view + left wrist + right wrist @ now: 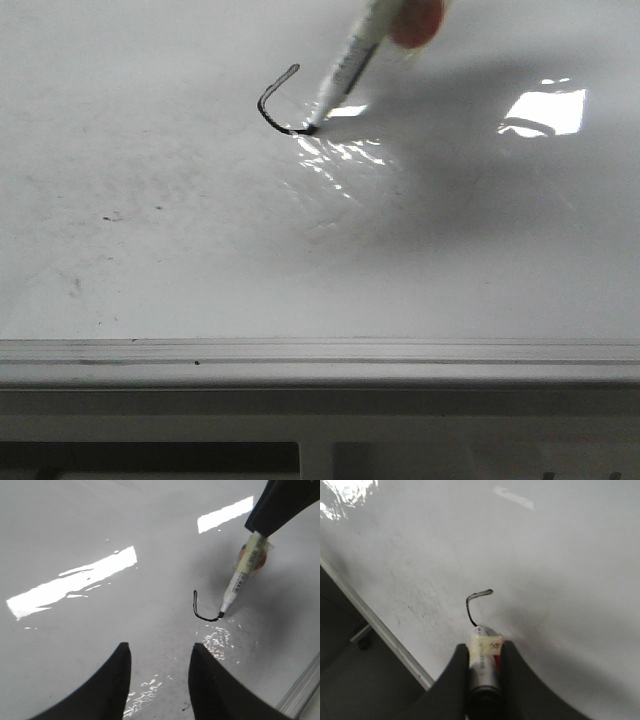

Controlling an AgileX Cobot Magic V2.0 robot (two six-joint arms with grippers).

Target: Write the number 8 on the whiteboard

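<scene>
Right gripper [482, 667] fingers clamped (left gripper [159, 672] fingers apart).

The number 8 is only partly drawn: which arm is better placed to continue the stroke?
The right. The right gripper holds the marker, tip on the stroke; the left gripper is open, empty.

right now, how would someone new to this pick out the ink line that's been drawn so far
Start with the whiteboard, which fills the front view above its grey edge strip. In its upper middle a marker, held in the right tool, slants down to the surface. The stroke is the thin black hooked curve ending at the marker tip; unlike the faint smudges and specks nearby, it is one dark continuous line.
</scene>
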